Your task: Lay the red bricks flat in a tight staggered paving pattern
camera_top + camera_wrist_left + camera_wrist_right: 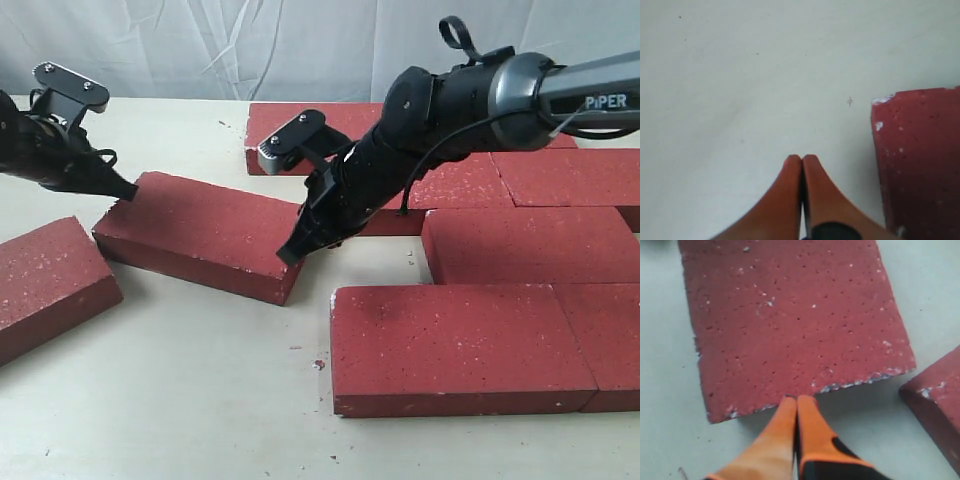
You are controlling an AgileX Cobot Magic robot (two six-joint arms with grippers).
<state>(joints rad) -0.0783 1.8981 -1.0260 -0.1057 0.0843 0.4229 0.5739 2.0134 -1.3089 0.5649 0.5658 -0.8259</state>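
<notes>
Right gripper (797,400), closed and empty, met the skewed brick (200,232) at its end, presumably to push it; left gripper (801,159), likewise closed and empty, stood beside its opposite corner.

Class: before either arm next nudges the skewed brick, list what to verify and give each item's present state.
1. Right gripper shut: ok.
2. Its tip against the skewed brick edge: ok.
3. Left gripper shut: ok.
4. Left gripper touching that brick: cannot tell.
5. That brick square with the paved rows: not ok, angled, gap open.
6. That brick lying flat: ok.
</notes>
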